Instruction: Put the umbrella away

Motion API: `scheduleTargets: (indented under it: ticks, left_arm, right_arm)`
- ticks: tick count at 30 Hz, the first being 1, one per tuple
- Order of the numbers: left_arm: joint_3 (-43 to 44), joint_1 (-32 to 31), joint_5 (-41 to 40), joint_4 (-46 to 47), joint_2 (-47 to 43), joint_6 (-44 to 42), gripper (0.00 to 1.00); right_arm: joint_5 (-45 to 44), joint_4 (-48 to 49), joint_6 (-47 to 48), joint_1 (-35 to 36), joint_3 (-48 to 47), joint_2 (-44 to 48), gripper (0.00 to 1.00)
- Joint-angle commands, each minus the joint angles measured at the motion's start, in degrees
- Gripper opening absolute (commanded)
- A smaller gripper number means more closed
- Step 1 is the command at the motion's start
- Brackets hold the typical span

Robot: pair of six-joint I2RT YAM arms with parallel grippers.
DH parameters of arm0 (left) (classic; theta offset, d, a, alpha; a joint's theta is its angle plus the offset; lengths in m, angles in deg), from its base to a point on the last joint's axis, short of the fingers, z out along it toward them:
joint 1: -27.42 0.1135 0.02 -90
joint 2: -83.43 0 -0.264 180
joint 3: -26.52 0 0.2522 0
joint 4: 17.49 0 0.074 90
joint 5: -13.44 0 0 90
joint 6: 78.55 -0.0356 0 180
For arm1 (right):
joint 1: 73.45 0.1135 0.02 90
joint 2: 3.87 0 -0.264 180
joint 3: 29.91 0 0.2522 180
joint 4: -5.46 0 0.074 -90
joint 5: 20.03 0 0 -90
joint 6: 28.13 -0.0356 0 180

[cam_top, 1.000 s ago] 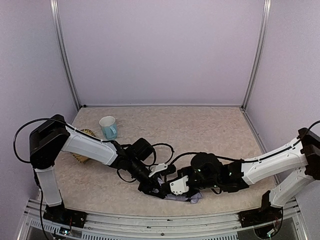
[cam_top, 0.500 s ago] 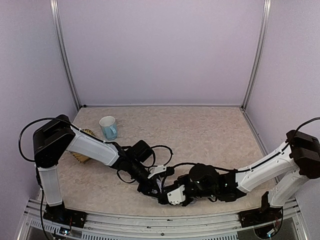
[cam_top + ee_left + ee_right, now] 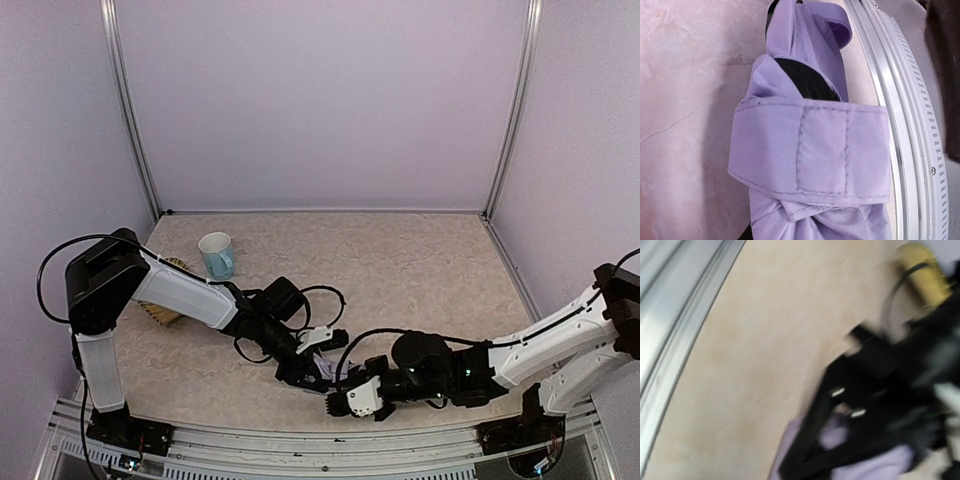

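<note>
The umbrella [image 3: 809, 131], a compact folded bundle of pale lavender fabric with black lining, lies on the beige counter [image 3: 420, 260] beside the near aluminium rail [image 3: 905, 125]. It is probably light, soft and slippery, so grip across the stitched strap [image 3: 822, 150]. The left claw [image 3: 310, 371] appears part-closed on it. The right claw [image 3: 342, 404] is nearby, and its opening cannot be told.

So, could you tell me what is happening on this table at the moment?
The left gripper grips the folded lavender umbrella, with the strap wrapped around it, low at the near edge of the table. The right gripper sits just beside it, apparently off the fabric. Whether it is open is unclear, as its wrist view is blurred. A pale blue mug stands apart at the back left, untouched.
</note>
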Motion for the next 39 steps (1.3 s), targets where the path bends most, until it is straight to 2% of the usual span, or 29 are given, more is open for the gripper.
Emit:
scheduleTargets:
  ticks: [1,5,6,8,10,14,19,23,25,27,31,36,39]
  left_arm:
    - [-2.02,0.38,-11.05,-0.88,2.01,-0.91,0.00]
    - [-2.72,0.28,-12.20,-1.17,2.17,-1.76,0.00]
    - [-2.72,0.20,-12.57,-1.18,2.37,-1.80,0.00]
    - [-2.92,0.12,-12.73,-0.77,2.62,-1.56,0.00]
    - [-3.12,-0.02,-12.99,0.08,2.67,-0.76,0.00]
    - [-4.64,-0.24,-14.99,4.24,1.42,2.88,0.00]
    - [-5.95,-0.59,-16.85,7.43,0.37,4.88,0.00]
    - [-6.07,-1.60,-27.49,10.66,0.06,10.04,0.00]
    - [-6.96,-3.31,-34.03,13.70,-0.52,12.35,0.00]
    - [-7.99,-5.15,-39.31,16.81,-0.92,12.53,0.00]
    - [-7.51,-7.27,-44.85,17.93,0.39,11.89,0.00]
    - [-8.15,-7.80,-45.75,18.65,1.00,11.67,0.00]
    - [-8.21,-7.96,-45.16,18.90,1.00,11.23,0.00]
  right_arm:
    - [3.56,-2.66,-9.72,0.22,-0.66,9.58,0.24]
    - [7.09,-6.43,-17.38,-1.09,-0.47,19.52,0.29]
    - [7.25,-7.27,-19.34,-2.03,-0.16,21.93,0.32]
    - [7.84,-7.54,-23.53,-4.34,1.84,26.19,0.45]
    - [8.46,-7.72,-30.11,-7.77,2.87,28.04,0.50]
    - [3.17,-10.01,-47.17,-11.43,1.23,24.27,0.51]
    - [8.60,-10.88,-61.19,-15.59,-1.17,16.52,0.51]
    - [6.24,-15.82,-78.31,-17.72,-3.13,12.97,0.43]
    - [7.82,-13.07,-84.46,-18.60,-1.21,12.46,0.43]
    - [12.08,-7.77,-88.27,-20.41,0.14,10.69,0.42]
    - [15.84,-6.57,-91.17,-23.80,-1.21,5.67,0.39]
    - [17.02,-6.93,-91.32,-24.57,-2.80,1.35,0.37]
    - [18.28,-7.24,-90.21,-24.61,-4.24,-0.66,0.31]
